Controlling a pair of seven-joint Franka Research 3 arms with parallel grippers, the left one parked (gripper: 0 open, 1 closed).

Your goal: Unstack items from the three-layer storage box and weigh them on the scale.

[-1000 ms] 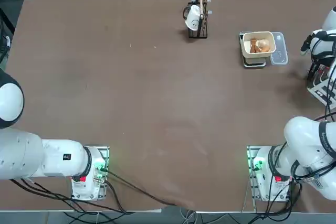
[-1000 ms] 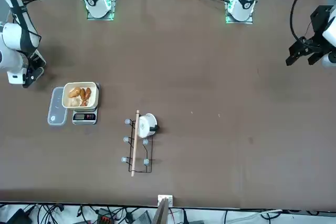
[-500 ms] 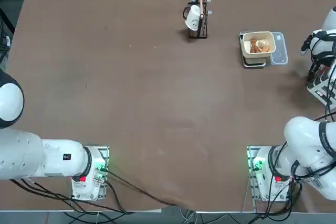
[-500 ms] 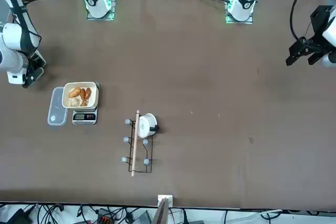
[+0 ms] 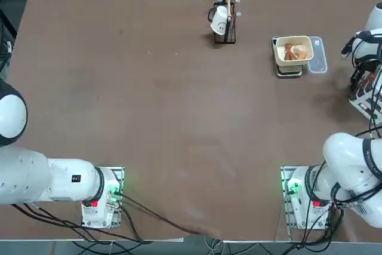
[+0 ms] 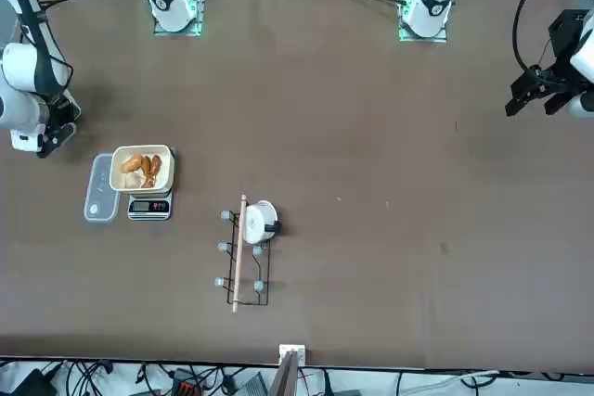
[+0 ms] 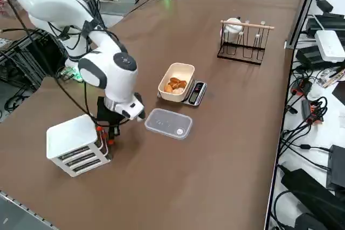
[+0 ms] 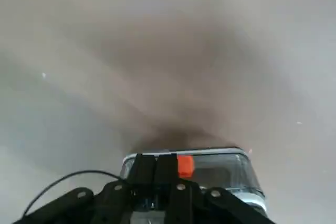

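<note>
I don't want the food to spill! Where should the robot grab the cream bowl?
Probably pinch one straight side wall of the cream bowl from above: it sits upright and open on the scale, lumps low inside. The right gripper is by the storage box.

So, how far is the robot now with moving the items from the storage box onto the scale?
Done: several items lie in the cream bowl on the scale. In hand: the right gripper, shut, is low at the three-layer storage box, beside an orange drawer knob; no item shows in it. Left: the drawers' contents are hidden, so I cannot tell.
</note>
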